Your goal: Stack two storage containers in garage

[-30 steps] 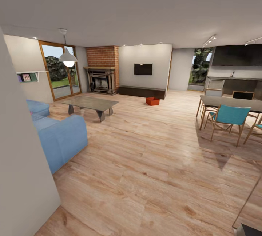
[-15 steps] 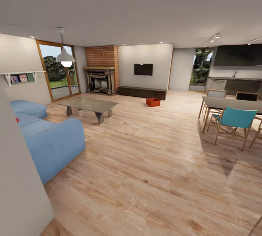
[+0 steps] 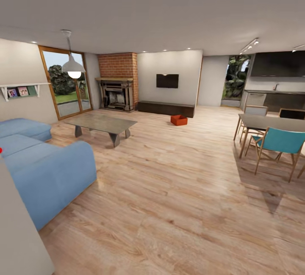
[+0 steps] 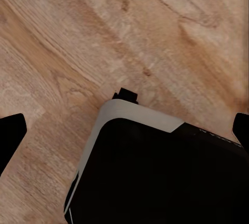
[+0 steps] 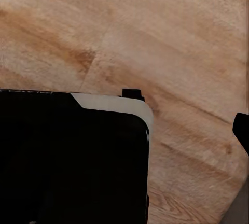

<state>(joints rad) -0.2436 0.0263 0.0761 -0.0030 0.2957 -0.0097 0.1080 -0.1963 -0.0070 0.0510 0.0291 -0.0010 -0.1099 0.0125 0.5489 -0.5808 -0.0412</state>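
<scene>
One orange-red bin (image 3: 178, 119) down on the wood floor (image 3: 182, 198), far across the living room (image 3: 169, 65). Sitting upright, open side up, just in front of the long dark cabinet (image 3: 166, 108) under the TV (image 3: 167, 81). Not touching the cabinet, with a bit of floor between. Well apart from both arms.

Lots of bare floor between here and the bin. A big blue sofa (image 3: 46, 169) close by on the left. A tiny red spot (image 3: 0, 150) at the picture's edge by the sofa, too small to tell what. A low grey table (image 3: 101, 123) past the sofa. A brick fireplace (image 3: 118, 81) behind the table, beside a big glass door (image 3: 63, 82). A white lamp (image 3: 73, 66) hanging over the table. On the right, a dining table (image 3: 271, 122) with a blue chair (image 3: 277, 141) tucked near it.

Left gripper (image 4: 124, 130) pointing down at the floor, over the robot's own black and white base (image 4: 155, 172). Black fingertips (image 4: 10, 133) far apart at both edges of the left wrist picture, spread wide, holding nothing.

Right gripper (image 5: 124, 130) also pointing down over the base. Just one black fingertip (image 5: 242, 129) easy to see, the other side lost against the black base. Cannot tell if spread or closed.
</scene>
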